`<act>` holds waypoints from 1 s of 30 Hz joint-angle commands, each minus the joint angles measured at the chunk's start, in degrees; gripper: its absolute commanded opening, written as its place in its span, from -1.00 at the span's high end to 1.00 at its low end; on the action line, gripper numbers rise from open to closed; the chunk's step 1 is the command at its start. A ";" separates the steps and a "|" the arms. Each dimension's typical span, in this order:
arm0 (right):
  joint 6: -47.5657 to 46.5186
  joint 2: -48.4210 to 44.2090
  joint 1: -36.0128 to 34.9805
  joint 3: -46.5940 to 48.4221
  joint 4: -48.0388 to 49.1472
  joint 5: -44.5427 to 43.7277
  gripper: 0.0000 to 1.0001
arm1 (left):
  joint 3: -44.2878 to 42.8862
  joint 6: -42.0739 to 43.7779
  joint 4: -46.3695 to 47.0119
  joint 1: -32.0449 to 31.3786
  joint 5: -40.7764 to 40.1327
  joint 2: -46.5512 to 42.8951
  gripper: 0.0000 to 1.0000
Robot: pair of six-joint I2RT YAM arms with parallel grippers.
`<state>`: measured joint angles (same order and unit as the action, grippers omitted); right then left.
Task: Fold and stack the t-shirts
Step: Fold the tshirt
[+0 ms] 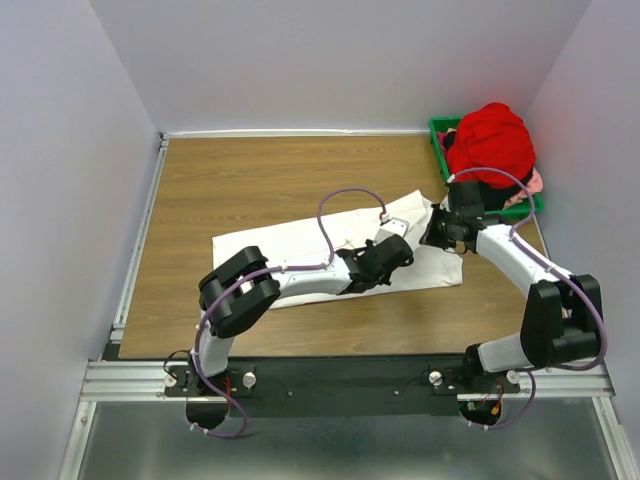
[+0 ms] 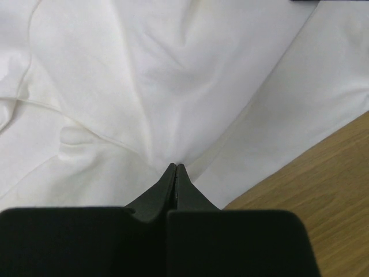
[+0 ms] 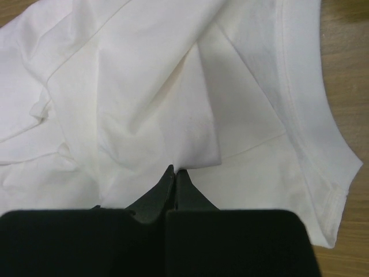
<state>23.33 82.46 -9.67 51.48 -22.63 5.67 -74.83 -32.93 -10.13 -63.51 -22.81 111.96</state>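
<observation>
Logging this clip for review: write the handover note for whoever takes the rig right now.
Grippers: the left gripper is shut, pinching the white t-shirt near its middle; the right gripper is shut on the same shirt's right end.
Things: the white t-shirt lies long on the table and looks partly folded. The red t-shirt and pink cloth are heaped in the green bin.
Done: nothing stacked.
Left: finish this fold, then fold and stack the rest.

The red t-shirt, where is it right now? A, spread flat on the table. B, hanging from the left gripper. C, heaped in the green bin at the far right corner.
C: the red t-shirt is bunched up in the green bin, and the left gripper is shut on the white t-shirt instead.
</observation>
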 commanded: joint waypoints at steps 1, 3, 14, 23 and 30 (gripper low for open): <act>-0.66 -3.35 0.09 1.69 -5.49 1.36 0.99 | 3.36 -0.47 -2.79 -0.39 -2.68 -3.41 1.00; -0.74 -3.88 -0.26 1.69 -7.24 2.06 0.99 | 4.33 -0.73 -2.96 -0.39 -2.68 -4.47 1.00; 2.77 -9.15 -2.89 -2.35 -11.82 2.06 0.99 | 7.77 -2.75 -5.16 -0.48 -4.00 -7.37 1.00; 4.97 -11.70 -4.21 -5.60 -12.96 1.54 0.99 | 9.08 -2.93 -5.25 -0.83 -3.91 -8.25 1.00; 5.41 -13.11 -4.48 -5.61 -14.63 0.92 0.39 | 9.09 -3.46 -5.08 -0.92 -2.16 -9.48 0.07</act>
<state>28.14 71.46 -13.93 46.09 -34.46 8.12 -66.67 -35.46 -13.23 -64.14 -23.99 105.12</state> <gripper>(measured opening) 0.188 0.318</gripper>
